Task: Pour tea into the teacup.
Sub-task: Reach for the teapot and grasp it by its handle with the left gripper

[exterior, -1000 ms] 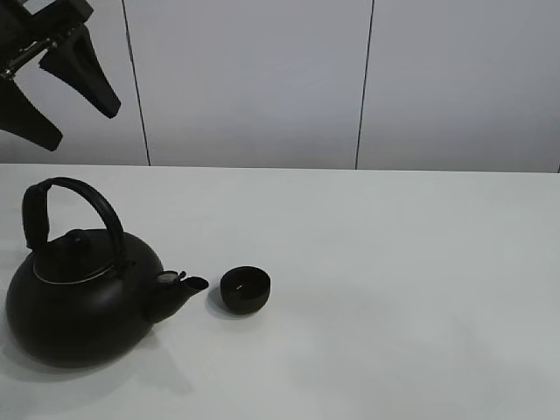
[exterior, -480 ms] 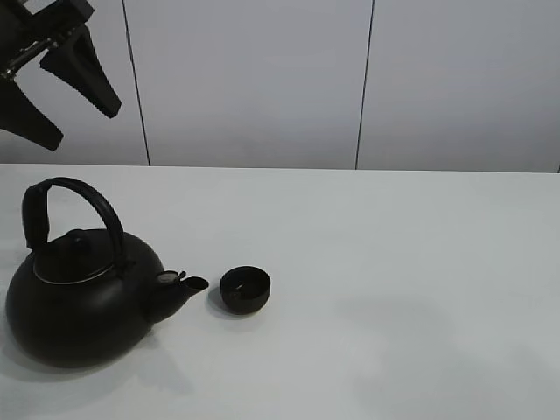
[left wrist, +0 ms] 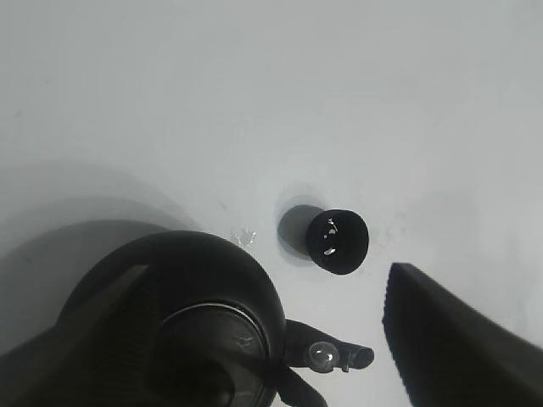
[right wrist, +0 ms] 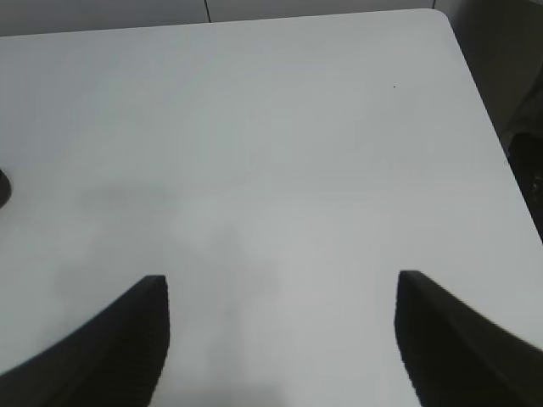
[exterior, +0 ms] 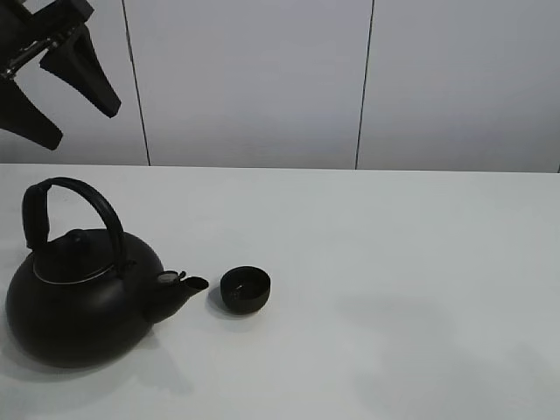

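Note:
The small black teacup (exterior: 245,289) stands on the white table just right of the kettle's spout (exterior: 185,285). In the left wrist view the teacup (left wrist: 338,241) shows small glints inside. The big black kettle (exterior: 79,302) with arched handle stands upright at the left. No stream of tea is visible. My left gripper (exterior: 79,125) is open and empty, raised high above and behind the kettle; in its wrist view (left wrist: 267,271) it looks down on the kettle (left wrist: 187,314) and cup. My right gripper (right wrist: 282,284) is open and empty over bare table, out of the exterior view.
A few clear droplets (left wrist: 244,236) lie on the table between kettle and cup. The white table (exterior: 402,262) extends right; its right edge and rounded far corner (right wrist: 441,21) show in the right wrist view. A panelled wall stands behind.

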